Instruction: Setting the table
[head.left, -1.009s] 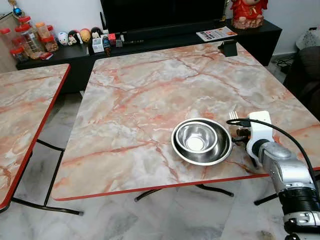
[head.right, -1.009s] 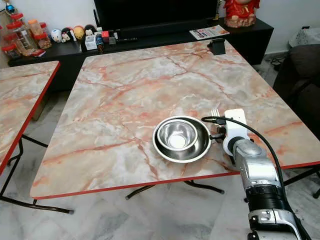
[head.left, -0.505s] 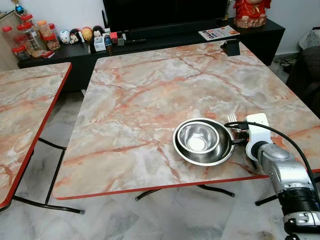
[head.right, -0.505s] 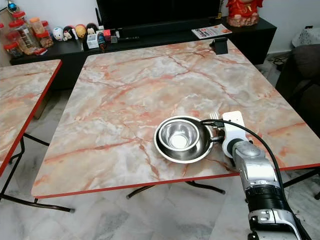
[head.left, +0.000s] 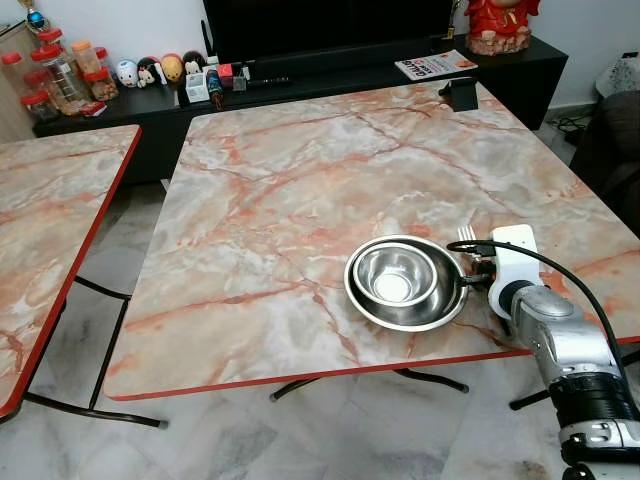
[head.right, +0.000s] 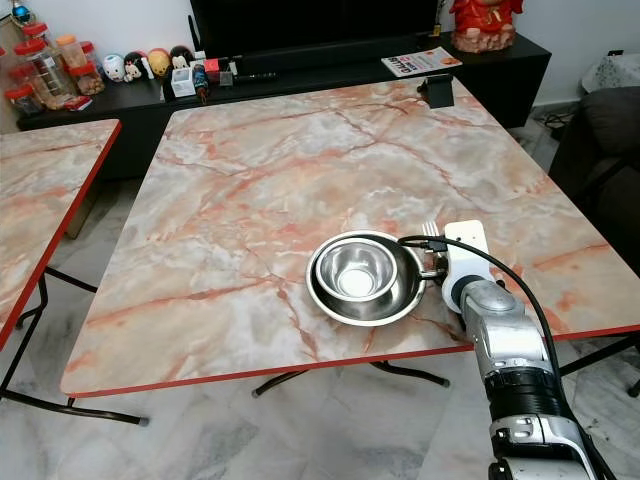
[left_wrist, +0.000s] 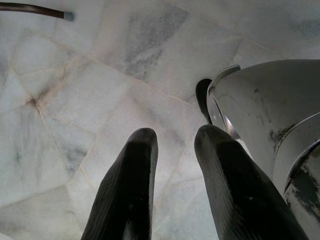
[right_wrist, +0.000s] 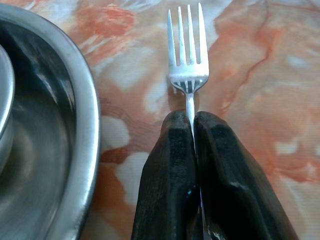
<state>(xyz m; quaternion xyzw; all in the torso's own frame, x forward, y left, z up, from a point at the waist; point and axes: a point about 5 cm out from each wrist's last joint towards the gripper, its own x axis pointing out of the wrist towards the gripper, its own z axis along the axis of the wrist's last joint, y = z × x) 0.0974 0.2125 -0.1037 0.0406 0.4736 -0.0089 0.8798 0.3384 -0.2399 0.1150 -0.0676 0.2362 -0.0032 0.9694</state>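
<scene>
Little is shifting since a moment ago: my right gripper is pinching the fork beside the nested bowls near the table's front edge; releasing remains.

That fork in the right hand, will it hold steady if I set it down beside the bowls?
Probably stiff: the fork looks like thin polished metal. Likely slippery, since the right hand pinches only its narrow handle, so it may pivot. Once flat on the marble table, it shouldn't roll, but may slide.
</scene>
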